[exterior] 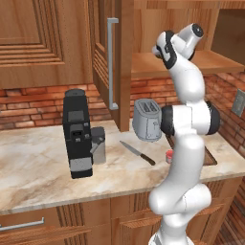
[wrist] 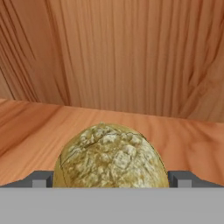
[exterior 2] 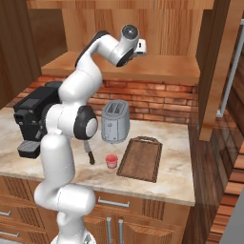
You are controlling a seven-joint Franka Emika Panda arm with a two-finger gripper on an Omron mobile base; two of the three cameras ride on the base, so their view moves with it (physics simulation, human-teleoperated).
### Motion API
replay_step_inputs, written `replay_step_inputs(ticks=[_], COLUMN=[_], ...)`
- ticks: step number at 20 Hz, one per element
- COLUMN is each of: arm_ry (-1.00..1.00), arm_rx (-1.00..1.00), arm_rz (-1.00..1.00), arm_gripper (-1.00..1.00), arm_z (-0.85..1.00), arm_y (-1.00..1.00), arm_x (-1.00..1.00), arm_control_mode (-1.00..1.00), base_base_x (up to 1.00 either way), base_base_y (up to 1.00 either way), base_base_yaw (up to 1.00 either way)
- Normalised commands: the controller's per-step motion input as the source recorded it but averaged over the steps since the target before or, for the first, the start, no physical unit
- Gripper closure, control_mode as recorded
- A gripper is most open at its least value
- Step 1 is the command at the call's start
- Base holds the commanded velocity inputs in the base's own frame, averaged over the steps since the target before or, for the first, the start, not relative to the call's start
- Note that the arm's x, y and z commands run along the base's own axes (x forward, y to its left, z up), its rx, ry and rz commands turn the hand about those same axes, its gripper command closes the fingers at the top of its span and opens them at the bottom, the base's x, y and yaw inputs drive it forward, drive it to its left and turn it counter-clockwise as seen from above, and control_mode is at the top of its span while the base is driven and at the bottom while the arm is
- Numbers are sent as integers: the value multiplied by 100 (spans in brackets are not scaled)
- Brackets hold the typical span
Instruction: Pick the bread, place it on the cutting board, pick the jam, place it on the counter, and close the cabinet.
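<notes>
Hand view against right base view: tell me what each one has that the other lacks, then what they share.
Hand view alone: the bread, a bumpy olive-brown lump on the cabinet shelf, sitting between the open gripper's finger tips.

Right base view alone: the jam on the counter, the bare cutting board beside it, the toaster, the coffee machine.

Shared: the cabinet's wooden shelf and back panel.

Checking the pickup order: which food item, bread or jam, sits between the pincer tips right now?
The bread, the bumpy olive-brown lump on the cabinet shelf, between the open pincer tips. The red jam stands on the counter.
</notes>
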Motion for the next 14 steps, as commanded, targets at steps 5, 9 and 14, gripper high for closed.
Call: replay_step_inputs(ticks=[5, 9, 14], arm_ry=[0, 0, 0], arm_rx=[0, 0, 0], arm_rz=[2, 1, 0], arm_gripper=[100, 100, 100], arm_z=[-9, -2, 0], arm_y=[7, 4, 0], arm_x=[14, 1, -2], arm_control_mode=[-100, -100, -100], base_base_x=[0, 0, 0], base_base_y=[0, 0, 0], base_base_yaw=[0, 0, 0])
